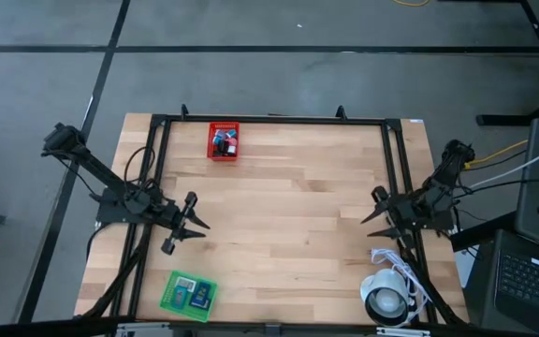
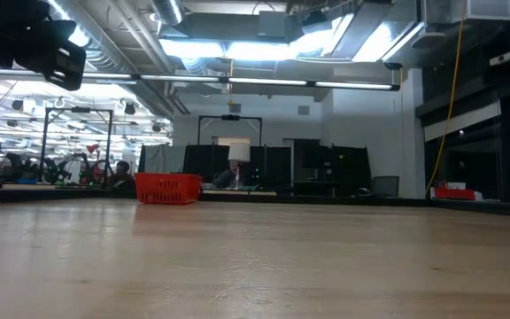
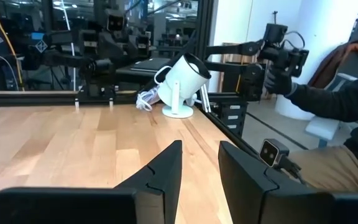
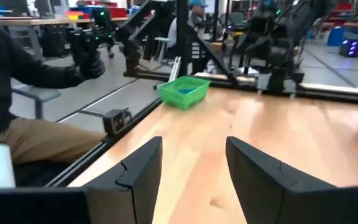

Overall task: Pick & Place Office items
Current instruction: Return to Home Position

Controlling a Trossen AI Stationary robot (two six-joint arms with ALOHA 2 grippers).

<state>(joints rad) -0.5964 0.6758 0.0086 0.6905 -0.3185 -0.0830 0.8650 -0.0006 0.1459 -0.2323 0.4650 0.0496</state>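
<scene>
- The high camera hangs above the bench (image 1: pixel 298 215) and faces straight down, far enough off to take in all four edges and both arms.
- The low camera sits at bench-top height, looking level across the wood to the red bin (image 2: pixel 168 189) by the far edge; the high view shares that bin.
- The left wrist camera looks past the left gripper (image 3: pixel 201 146) toward the white lamp (image 3: pixel 182 78) at one corner.
- The right wrist camera looks past the right gripper (image 4: pixel 194 142) toward the green bin (image 4: pixel 184 91) at the next corner; the high view shows both.
</scene>
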